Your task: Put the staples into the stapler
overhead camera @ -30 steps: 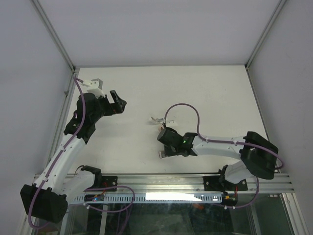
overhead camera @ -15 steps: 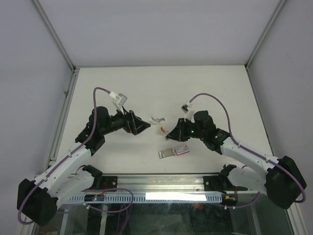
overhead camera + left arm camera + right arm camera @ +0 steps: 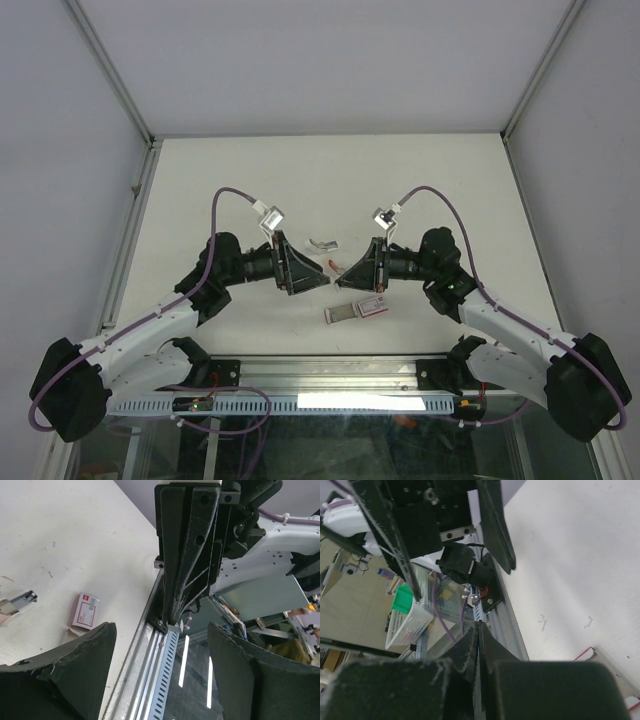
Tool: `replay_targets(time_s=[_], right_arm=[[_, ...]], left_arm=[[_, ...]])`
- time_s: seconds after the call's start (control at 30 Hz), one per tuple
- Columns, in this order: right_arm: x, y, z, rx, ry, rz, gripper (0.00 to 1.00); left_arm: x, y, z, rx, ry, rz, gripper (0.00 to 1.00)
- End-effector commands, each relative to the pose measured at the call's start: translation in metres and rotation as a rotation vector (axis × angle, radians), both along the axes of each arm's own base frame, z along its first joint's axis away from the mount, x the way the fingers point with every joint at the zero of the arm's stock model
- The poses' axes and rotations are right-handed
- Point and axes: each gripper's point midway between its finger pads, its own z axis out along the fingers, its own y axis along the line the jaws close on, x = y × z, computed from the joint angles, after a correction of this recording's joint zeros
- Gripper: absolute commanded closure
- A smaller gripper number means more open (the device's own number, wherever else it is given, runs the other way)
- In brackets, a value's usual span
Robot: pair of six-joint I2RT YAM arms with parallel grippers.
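The red-pink staple box (image 3: 372, 307) with its white label lies near the table's front edge, and its greyish tray (image 3: 340, 314) is pulled out to its left. No strips of staples can be made out in the tray. A small silvery piece (image 3: 322, 244) and a red part (image 3: 331, 265), seemingly the stapler, lie just beyond. My left gripper (image 3: 322, 282) and right gripper (image 3: 344, 283) hang tip to tip above this spot, apart. The left gripper (image 3: 160, 630) is open and empty and faces the right one's shut fingers (image 3: 182, 580). The right gripper (image 3: 479, 627) is shut on another small silvery piece at its tips.
Two loose bent staples (image 3: 542, 622) lie on the white table (image 3: 430, 180). The box (image 3: 85, 611) shows on the left of the left wrist view. The metal rail (image 3: 340, 370) with both arm bases runs along the near edge. Grey walls enclose the other sides.
The right gripper has risen and the left one has moved towards it, and they are now nose to nose over the middle front of the table. The left gripper's fingers have come somewhat closer together.
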Motion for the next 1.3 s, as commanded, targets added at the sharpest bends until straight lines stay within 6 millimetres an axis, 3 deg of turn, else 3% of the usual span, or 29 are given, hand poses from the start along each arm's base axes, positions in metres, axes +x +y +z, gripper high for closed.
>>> replay_targets(time_s=[0.0,0.3,1.27], right_arm=[[-0.014,0.000,0.033,0.110,-0.092,0.091,1.00],[-0.014,0.000,0.028,0.099,-0.081,0.095,1.00],[-0.013,0.001,0.013,0.058,-0.031,0.095,1.00]], left_arm=[[-0.011,-0.016,0.016,-0.061,0.000,-0.058,0.27],[-0.024,-0.030,0.023,-0.081,0.006,-0.115,0.41],[-0.024,-0.032,0.021,-0.081,0.038,-0.102,0.93]])
